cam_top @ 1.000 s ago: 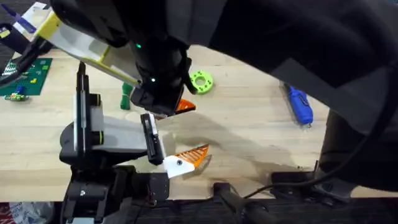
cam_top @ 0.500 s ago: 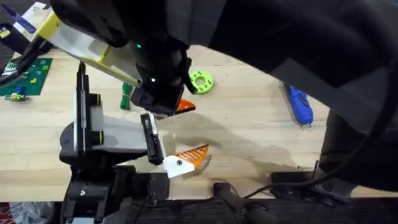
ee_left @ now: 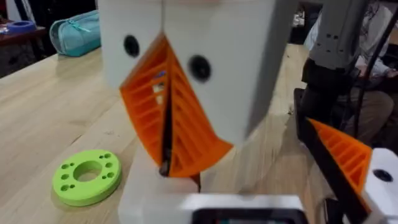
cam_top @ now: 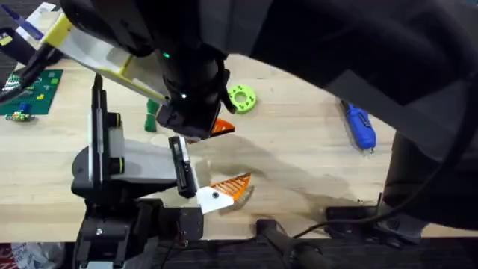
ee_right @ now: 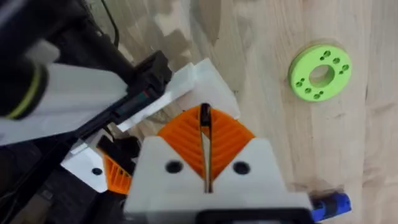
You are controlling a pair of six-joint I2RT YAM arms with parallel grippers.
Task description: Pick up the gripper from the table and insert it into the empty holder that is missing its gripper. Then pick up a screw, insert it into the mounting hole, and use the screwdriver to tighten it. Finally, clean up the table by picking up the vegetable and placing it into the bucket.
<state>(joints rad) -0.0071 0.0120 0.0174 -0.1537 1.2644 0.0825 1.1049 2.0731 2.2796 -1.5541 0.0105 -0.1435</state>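
Step now: I think I am between the first job and the screw job. The gripper [cam_top: 228, 188] lies at the end of the holder [cam_top: 181, 168], and its white block touches the black bracket. I can't tell if it is pushed all the way in.

Left claw: the left gripper [ee_left: 165, 171] has its orange pads pressed tight together. I see nothing clearly held between them.

Right claw: the right gripper [ee_right: 204, 115] is squeezed closed too. There is a thin dark line between the pads. I can't tell if that is a screw or just the crack.

Where the part is: the gripper sits low and just off to one side of my left claw, close by. From my right claw it is down below, next to the holder.

Other things: the vegetable [cam_top: 151, 116] is just beside my left claw, on the far side from the screwdriver [cam_top: 360, 127], which lies well apart. The lime-green ring [cam_top: 241, 98] is near the left claw.

Next move: I judge the part needs a check first, and a push into the bracket if it is loose. Then a screw must go into the mounting hole. That needs a slow, straight drop, because the hole is tiny and the holder could slide.
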